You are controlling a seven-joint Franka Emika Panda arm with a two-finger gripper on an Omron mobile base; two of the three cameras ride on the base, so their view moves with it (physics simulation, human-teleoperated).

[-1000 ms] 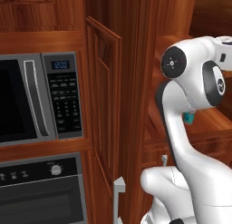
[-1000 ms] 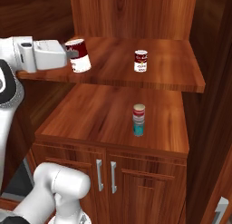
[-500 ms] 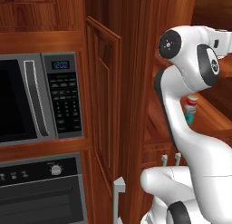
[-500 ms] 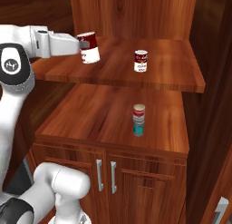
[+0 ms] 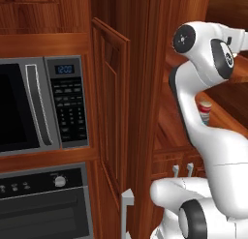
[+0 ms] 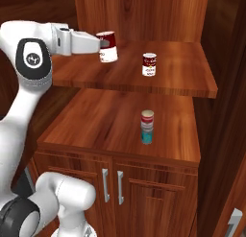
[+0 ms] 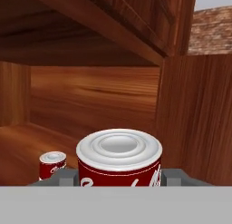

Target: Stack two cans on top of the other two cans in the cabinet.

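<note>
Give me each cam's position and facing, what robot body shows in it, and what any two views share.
Left base view: behind the arm on its left, facing the microwave and cabinet door; arm at right.
Right base view: behind on the right, looking down at the shelves; arm at left, pincer shut on the held can.
Hand view: on the hand, looking along the shelf into the cabinet; held can up close.
Shared: right base and hand views both show the held can and the shelf can; both base views show the stacked cans.

microwave (image 5: pixel 43 105) clock, above its keypad: I read 12:00.
held can (image 7: pixel 119 158) script, below its pale lid: too cropped for me to read.
</note>
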